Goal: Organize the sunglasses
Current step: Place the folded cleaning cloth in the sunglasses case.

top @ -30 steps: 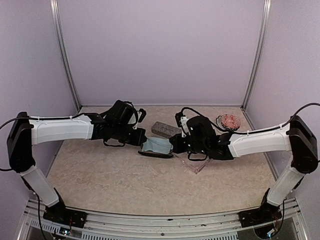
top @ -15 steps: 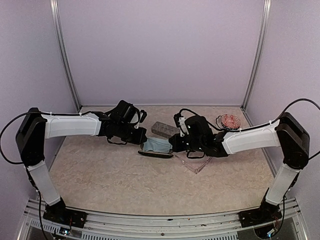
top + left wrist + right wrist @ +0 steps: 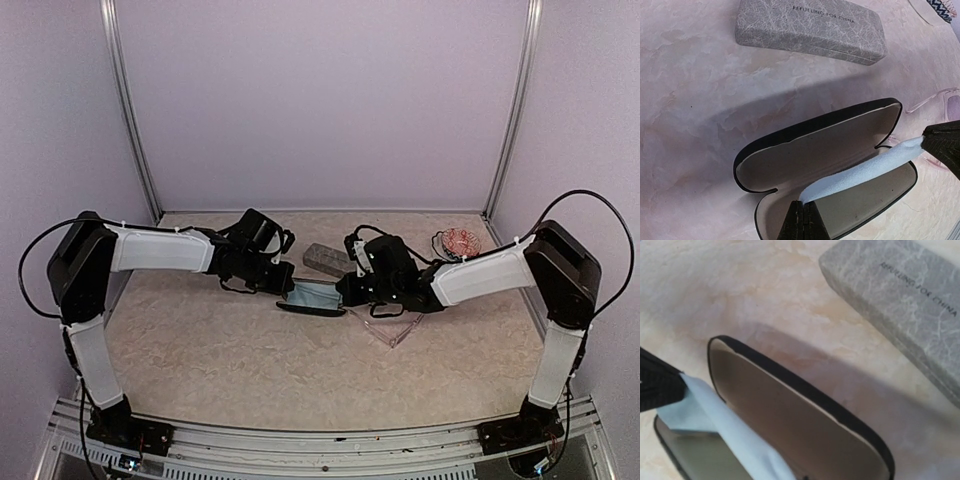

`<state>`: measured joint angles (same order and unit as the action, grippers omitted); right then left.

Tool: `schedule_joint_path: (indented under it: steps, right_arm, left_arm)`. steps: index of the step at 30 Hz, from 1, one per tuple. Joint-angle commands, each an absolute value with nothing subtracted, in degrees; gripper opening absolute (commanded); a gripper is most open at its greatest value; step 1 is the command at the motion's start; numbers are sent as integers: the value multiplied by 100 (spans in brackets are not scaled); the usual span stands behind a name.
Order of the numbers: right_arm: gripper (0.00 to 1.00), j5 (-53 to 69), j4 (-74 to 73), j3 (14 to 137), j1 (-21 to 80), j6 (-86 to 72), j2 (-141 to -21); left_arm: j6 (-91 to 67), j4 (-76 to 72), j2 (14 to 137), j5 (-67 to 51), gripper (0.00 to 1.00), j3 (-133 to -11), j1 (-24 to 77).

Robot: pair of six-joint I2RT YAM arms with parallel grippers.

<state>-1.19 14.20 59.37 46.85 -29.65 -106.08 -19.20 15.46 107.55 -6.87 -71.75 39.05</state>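
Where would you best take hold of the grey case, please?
Across its narrow width, near the middle, coming straight down from above. The grey case lies flat and closed, long and straight-sided, apart from the black case. Its two long sides therefore offer parallel faces to pinch, while end to end it looks too long.

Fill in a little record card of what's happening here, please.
left fingers: shut on one end of the cloth
right fingers: shut on its other end
cloth: held stretched above the black case
black case: open, no glasses seen inside
grey case: closed, behind the black case
clear glasses: on the table beside the black case
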Motion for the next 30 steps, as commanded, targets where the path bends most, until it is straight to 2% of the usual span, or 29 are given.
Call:
schedule_joint_path:
  steps: [1,14,17,18,20,24,27,30]
  right_arm:
    - [0,-1,1557,6138,4582,-3013,-10838]
    - [0,143,1721,6246,4388,-3173,-11219]
    - [6,139,1746,6250,4364,-3196,-11254]
    - [9,135,1761,6250,4360,-3192,-11258]
    - [16,134,1773,6261,4346,-3207,-11267]
    - [22,149,1802,6278,4342,-3206,-11269]
    - [24,146,1826,6257,4342,-3202,-11231]
    - [26,132,1899,6158,4342,-3198,-11109]
  left_arm:
    - [-1916,1365,10985,-765,0,-7414,3804]
    - [-1894,1341,11443,-878,0,-7679,3701]
    - [-1923,1361,11452,-810,0,-7716,3705]
    - [-1922,1370,11452,-799,2,-7721,3703]
    - [-1954,1380,11440,-726,12,-7722,3699]
    - [-1981,1386,11402,-631,31,-7709,3693]
    - [-2018,1385,11353,-579,39,-7693,3692]
    - [-2058,1357,11262,-524,42,-7646,3703]
